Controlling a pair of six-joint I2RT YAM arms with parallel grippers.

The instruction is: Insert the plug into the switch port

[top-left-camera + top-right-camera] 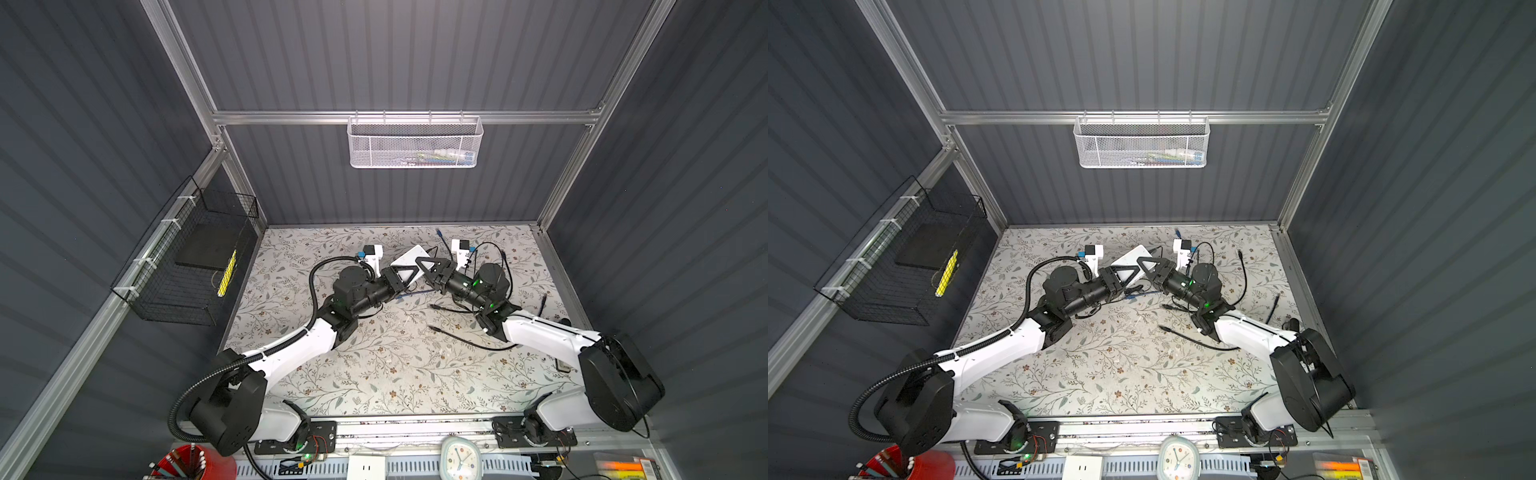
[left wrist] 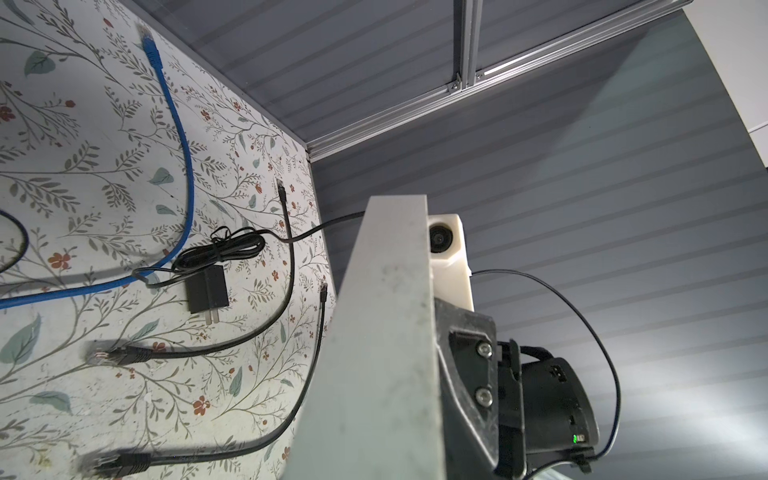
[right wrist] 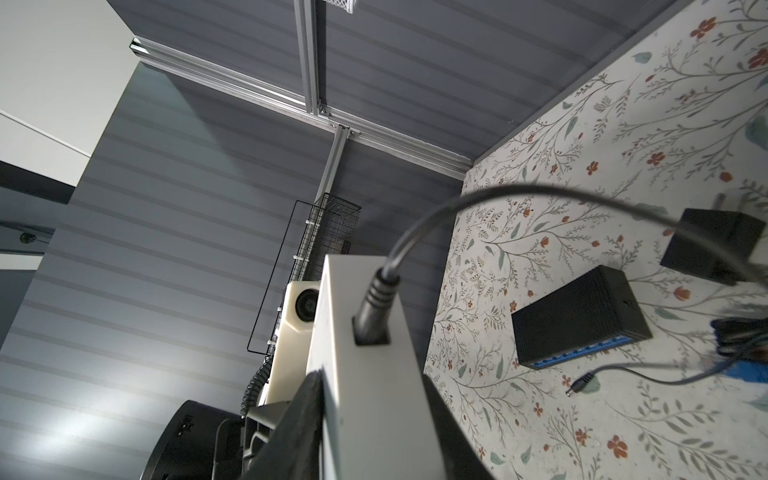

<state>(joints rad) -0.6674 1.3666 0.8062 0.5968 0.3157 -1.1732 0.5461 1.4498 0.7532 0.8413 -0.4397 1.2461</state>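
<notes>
Two arms meet near the back of the desk, over its flowery top. A white box is up in the air between them, off the desk.

The left claw is pinching the white box. The right claw has a finger on each flat side of the box. We cannot tell if it is squeezing or only touching.

In the right wrist view we see a black plug pushed into the thin edge of the white box. Its black cord bends away over the desk. A black box with a blue row of holes lies flat on the desk.

In the left wrist view we see a blue cord, some black cords and a small black charger. They lie on the desk, but one black cord runs up to the white box.
</notes>
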